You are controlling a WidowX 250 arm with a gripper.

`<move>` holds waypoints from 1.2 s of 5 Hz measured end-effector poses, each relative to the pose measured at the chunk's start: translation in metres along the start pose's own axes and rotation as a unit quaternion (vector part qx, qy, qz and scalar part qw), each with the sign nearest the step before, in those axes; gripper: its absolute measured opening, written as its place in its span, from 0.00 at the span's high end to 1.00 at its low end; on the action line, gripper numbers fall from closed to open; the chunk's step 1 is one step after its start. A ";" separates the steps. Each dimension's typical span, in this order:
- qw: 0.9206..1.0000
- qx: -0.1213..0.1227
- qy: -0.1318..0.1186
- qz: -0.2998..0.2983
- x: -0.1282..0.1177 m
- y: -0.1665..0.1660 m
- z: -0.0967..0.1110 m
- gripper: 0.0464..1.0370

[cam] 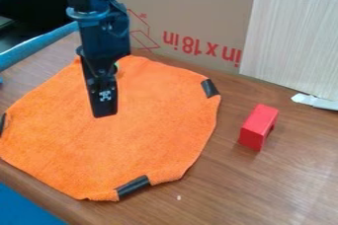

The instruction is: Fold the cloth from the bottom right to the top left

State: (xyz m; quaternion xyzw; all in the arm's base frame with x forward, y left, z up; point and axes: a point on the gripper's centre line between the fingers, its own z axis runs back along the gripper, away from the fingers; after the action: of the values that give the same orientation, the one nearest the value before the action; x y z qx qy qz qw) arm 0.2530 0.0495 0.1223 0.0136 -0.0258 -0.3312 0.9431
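While a red block [259, 124] is sitting at right, the blk gripper [105, 112] is hanging over the orange cloth [155, 128] — jaw pos.: can't tell.

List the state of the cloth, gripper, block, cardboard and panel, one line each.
Cloth: spread out on the table, not yet folded over, edge slightly wavy.
Gripper: pointing down over the cloth; whether it touches, I cannot tell.
Block: resting on the table, apart from the cloth.
Cardboard: standing upright behind the cloth, its print upside down.
Panel: upright, in front of the cardboard.
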 end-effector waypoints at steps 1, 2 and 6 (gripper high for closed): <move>1.000 -0.012 0.006 -0.007 -0.001 -0.003 -0.009 0.04; 0.992 -0.033 -0.025 -0.122 -0.002 -0.022 -0.035 0.04; 0.990 0.028 -0.066 -0.123 0.001 -0.072 -0.062 0.04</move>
State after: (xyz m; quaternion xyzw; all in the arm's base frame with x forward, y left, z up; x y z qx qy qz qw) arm 0.2122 -0.0073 0.0578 0.0216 -0.0951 -0.4443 0.8906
